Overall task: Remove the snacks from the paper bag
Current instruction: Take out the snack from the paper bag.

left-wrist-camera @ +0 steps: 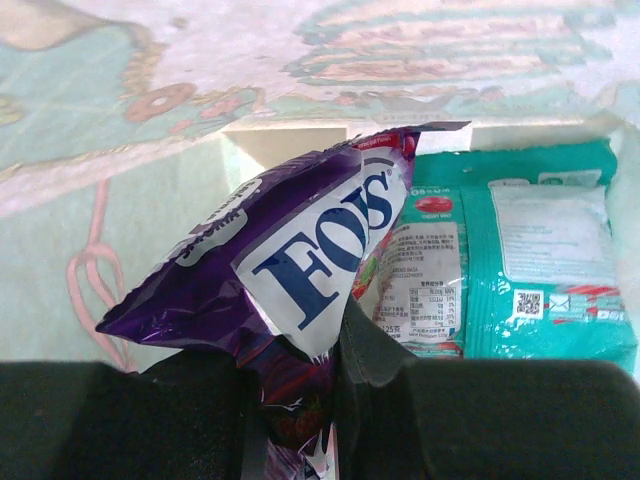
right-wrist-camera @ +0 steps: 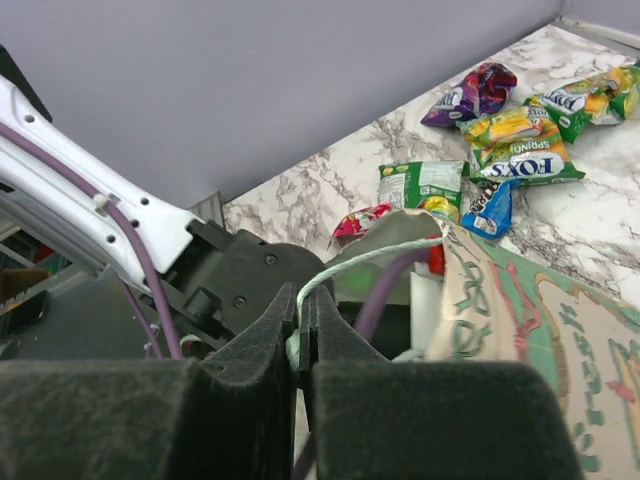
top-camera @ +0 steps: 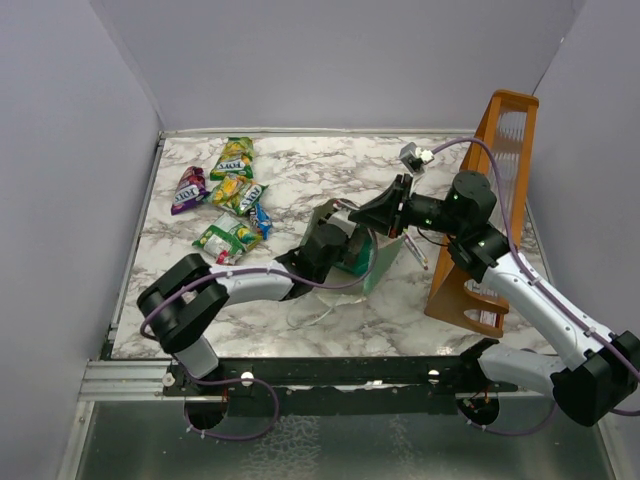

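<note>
The mint-green paper bag (top-camera: 385,262) sits mid-table. My left gripper (top-camera: 335,245) reaches into its mouth. In the left wrist view it (left-wrist-camera: 300,400) is shut on a purple snack packet (left-wrist-camera: 280,270) inside the bag's cream wall (left-wrist-camera: 130,190). Two teal packets (left-wrist-camera: 520,270) lie on the bag's floor beside it. My right gripper (right-wrist-camera: 303,345) is shut on the bag's thin loop handle (right-wrist-camera: 370,262) and holds it up at the bag's right side (top-camera: 392,210). Several packets (top-camera: 232,190) lie on the table at the far left, also in the right wrist view (right-wrist-camera: 520,150).
A tall orange-brown wooden rack (top-camera: 490,200) stands at the right, close behind my right arm. A pink pen (top-camera: 418,250) lies between rack and bag. Grey walls close in the table on three sides. A red packet (right-wrist-camera: 360,222) lies to the left of the bag.
</note>
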Controlling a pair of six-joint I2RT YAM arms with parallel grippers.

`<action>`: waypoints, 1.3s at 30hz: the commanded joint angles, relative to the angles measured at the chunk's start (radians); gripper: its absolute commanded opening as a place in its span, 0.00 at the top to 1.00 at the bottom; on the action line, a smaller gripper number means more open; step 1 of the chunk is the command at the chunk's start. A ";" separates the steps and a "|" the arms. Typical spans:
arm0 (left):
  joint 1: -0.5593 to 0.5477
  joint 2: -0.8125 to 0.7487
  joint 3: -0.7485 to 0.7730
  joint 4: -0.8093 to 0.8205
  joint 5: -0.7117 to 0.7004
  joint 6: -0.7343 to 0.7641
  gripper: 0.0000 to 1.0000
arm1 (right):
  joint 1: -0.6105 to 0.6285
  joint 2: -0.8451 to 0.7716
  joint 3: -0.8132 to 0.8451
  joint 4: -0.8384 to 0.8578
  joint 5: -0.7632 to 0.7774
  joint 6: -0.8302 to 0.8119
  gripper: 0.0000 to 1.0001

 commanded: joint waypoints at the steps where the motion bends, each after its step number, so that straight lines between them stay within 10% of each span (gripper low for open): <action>1: 0.005 -0.139 -0.031 -0.071 0.141 -0.104 0.97 | 0.006 -0.017 0.000 0.008 0.048 -0.018 0.99; 39: -0.038 -0.647 0.072 -0.394 0.416 -0.040 1.00 | 0.006 -0.007 0.029 -0.091 0.173 -0.077 0.99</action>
